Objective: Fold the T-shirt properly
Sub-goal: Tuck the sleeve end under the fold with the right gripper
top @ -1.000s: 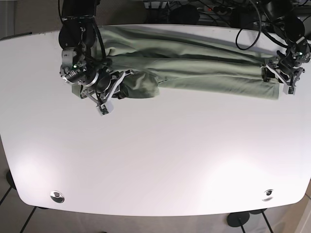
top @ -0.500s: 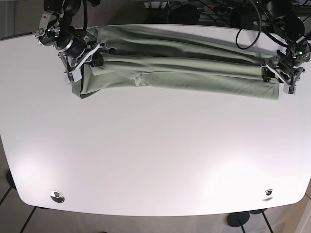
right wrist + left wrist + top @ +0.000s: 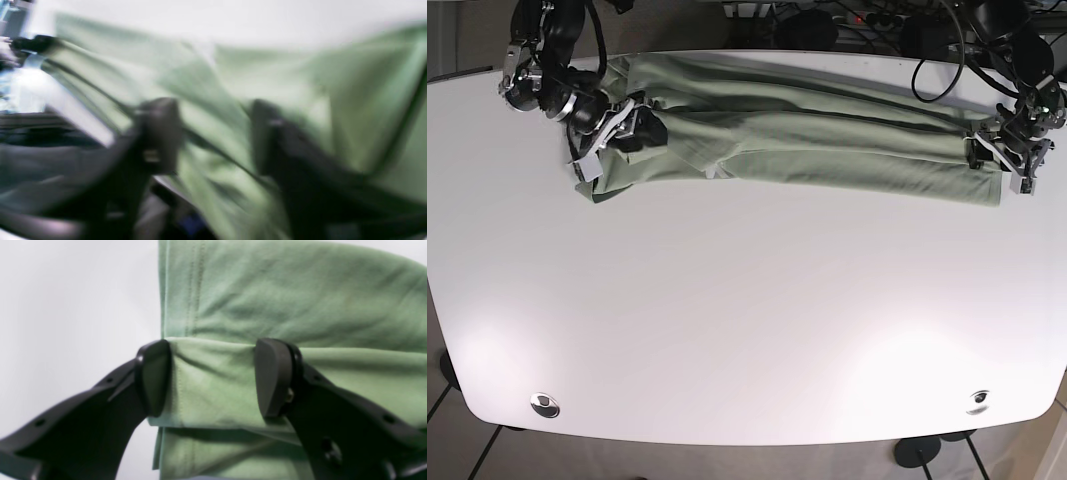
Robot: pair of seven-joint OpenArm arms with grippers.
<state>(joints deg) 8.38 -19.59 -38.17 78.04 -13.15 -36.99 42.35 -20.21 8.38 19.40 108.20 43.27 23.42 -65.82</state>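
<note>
A green T-shirt [image 3: 827, 140] lies folded lengthwise as a long band across the back of the white table [image 3: 747, 320]. My left gripper [image 3: 999, 165] is at its right end. In the left wrist view the gripper's black pads stand apart over a raised fold of the hemmed edge [image 3: 283, 300]. My right gripper [image 3: 612, 135] is at the shirt's left end. The right wrist view is blurred, but it shows green cloth [image 3: 283, 83] between the gripper's fingers [image 3: 213, 136].
The shirt lies close to the table's back edge, with cables and dark equipment [image 3: 847, 20] behind it. Two round metal fittings [image 3: 545, 404] [image 3: 978, 400] sit near the front corners. Floor shows beyond the front edge.
My right gripper pulled the bunched left end of the shirt back and left, spreading it out, then moved slightly right. My left gripper stayed at the right end.
</note>
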